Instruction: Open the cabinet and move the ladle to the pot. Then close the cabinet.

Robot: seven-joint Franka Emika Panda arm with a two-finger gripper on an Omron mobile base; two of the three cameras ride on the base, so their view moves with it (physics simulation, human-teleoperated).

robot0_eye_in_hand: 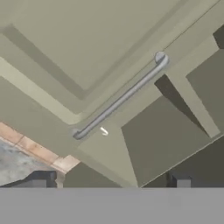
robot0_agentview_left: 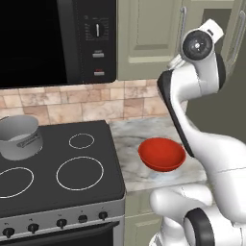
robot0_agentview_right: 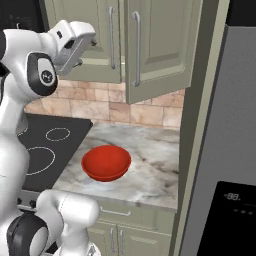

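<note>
The end effector (robot0_eye_in_hand: 107,183) is hanging with jaws apart, holding nothing, facing the cabinet (robot0_agentview_right: 150,45), whose right door is standing ajar. The pot (robot0_agentview_left: 19,137) is sitting on the stove's (robot0_agentview_left: 57,168) back-left burner. The red bowl (robot0_agentview_right: 106,163) is resting on the counter (robot0_agentview_right: 150,165). No writing is legible.

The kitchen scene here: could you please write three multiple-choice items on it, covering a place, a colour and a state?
1. Where does the pot stand?
A. on the stove's back left
B. on the marble counter
C. inside the cabinet

2. What colour is the bowl?
A. grey
B. red
C. olive

3. How is the cabinet's right door?
A. shut flush
C. removed
B. swung partly open

Answers: 1 A, it sits on the stove by a rear burner. 2 B, plainly red on the counter. 3 B, its lower edge juts out from the left door.
</note>
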